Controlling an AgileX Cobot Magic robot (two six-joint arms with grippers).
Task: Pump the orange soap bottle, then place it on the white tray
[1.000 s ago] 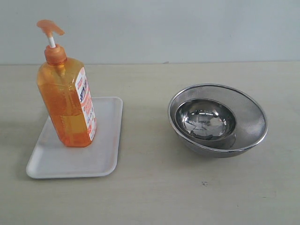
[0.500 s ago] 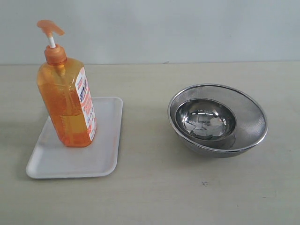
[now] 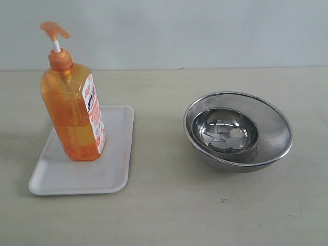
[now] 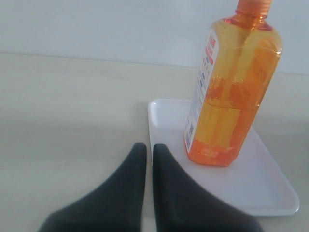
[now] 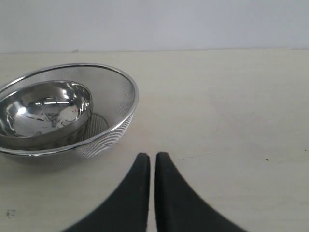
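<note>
Orange soap bottle (image 3: 74, 115) stands upright on the white tray (image 3: 87, 177), toward the tray's far left part, with its white label (image 3: 94, 115) turned to the right in my exterior view and its pump head (image 3: 54, 29) up on the white stem (image 3: 57, 46). On my left wrist view I see the same bottle (image 4: 231, 96) sitting on the tray (image 4: 260, 179), about half full of orange liquid. My left claw (image 4: 146, 146) is pressed together, holding nothing, its tips over the bare surface (image 3: 169, 205) just beside the tray's edge and apart from the bottle. My right claw (image 5: 152, 155) is likewise pressed together and empty, hanging above the surface near the mesh strainer bowl (image 5: 116, 96) without touching it. That strainer (image 3: 271, 128) sits well to the right of the tray, and a smaller steel bowl (image 3: 225, 130) rests inside it, tilted against its left wall.
</note>
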